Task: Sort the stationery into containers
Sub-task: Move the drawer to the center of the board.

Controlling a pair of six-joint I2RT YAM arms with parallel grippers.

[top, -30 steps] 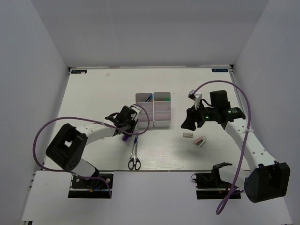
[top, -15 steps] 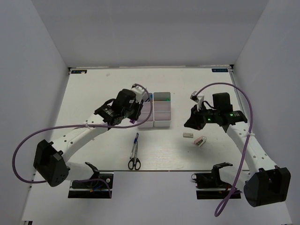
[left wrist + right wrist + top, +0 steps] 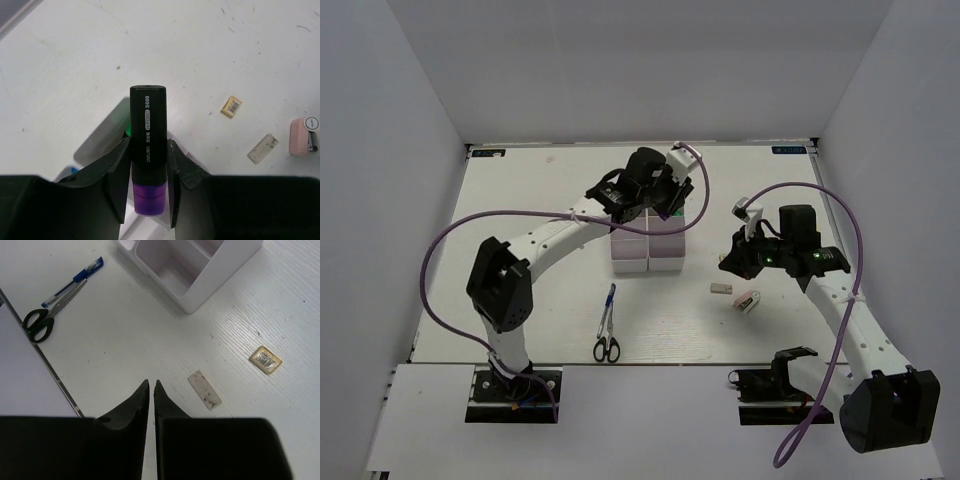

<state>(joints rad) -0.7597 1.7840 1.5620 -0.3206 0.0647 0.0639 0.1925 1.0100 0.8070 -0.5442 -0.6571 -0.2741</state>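
Observation:
My left gripper point(image 3: 147, 144) is shut on the purple marker point(image 3: 148, 120), whose black cap points away from me. It hovers over the far end of the containers point(image 3: 666, 262), where a green marker point(image 3: 128, 131) shows just behind the left finger. My right gripper point(image 3: 151, 385) is shut with nothing in it. It hangs above bare table to the right of the containers point(image 3: 200, 292). A white eraser point(image 3: 204, 389) and a beige eraser point(image 3: 265, 360) lie close to it. Black-handled scissors point(image 3: 607, 345) and a blue pen point(image 3: 609, 300) lie in front of the containers.
A pink-white piece point(image 3: 748, 299) lies beside the white eraser point(image 3: 721, 288), just below my right gripper point(image 3: 733, 264). White walls close in the table on three sides. Purple cables loop above both arms.
The left arm has lifted the purple marker from in front of the containers and swung it over their far end. The right gripper's jaws have closed and it drifted slightly to the right.

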